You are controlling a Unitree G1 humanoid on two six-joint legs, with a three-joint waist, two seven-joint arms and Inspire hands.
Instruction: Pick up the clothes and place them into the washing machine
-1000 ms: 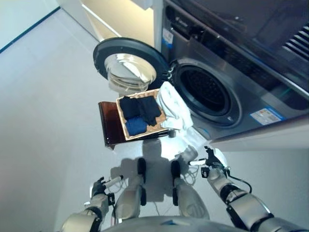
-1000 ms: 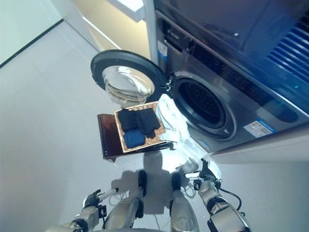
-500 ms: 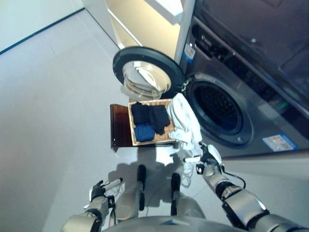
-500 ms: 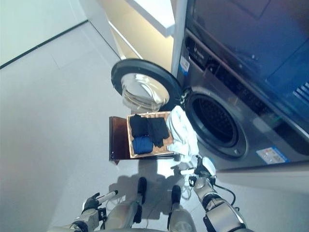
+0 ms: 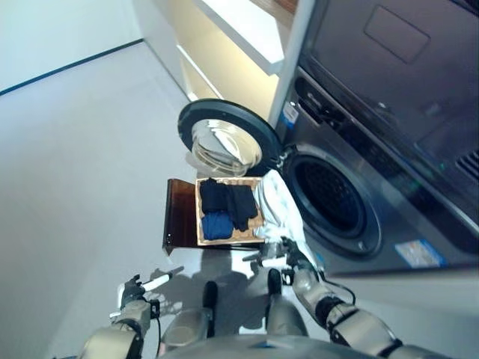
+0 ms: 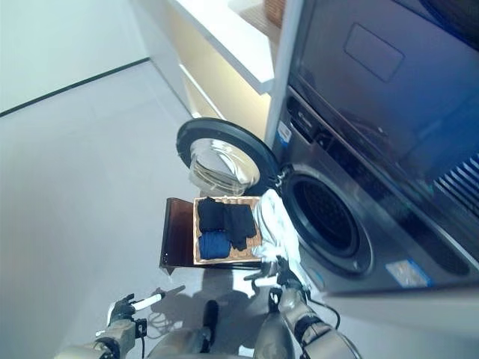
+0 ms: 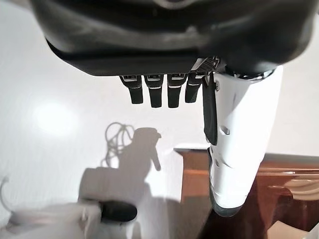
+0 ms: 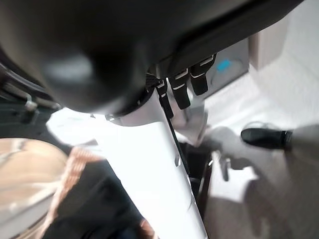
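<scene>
Left hand [image 5: 133, 289] low at the left over bare floor [image 5: 82, 187], well apart from everything; fingers [image 7: 149, 92] relaxed and fairly straight, white-covered thumb sticking out, nothing held or touched.

Next right: dark brown stool [image 5: 178, 217] carrying a wicker basket [image 5: 228, 236]. Inside the basket: black clothes [image 5: 228, 202] across the far half, blue garment [image 5: 215, 224] at the near-left corner. White cloth [image 5: 275, 202] draped over the basket's right edge, hanging down between basket and washing machine [image 5: 374, 187].

Behind the basket: round washer door [image 5: 224, 142] swung fully open to the left, glass bowl facing out. Drum opening [image 5: 325, 198] just right of the white cloth, dark inside, no clothes visible in it.

Right hand [image 5: 283, 254] just below the lower end of the white cloth, near the basket's near-right corner. Fingers [image 8: 182, 92] loosely extended, thumb out, not clamped on anything. Contact with the cloth: cannot tell from these views.
</scene>
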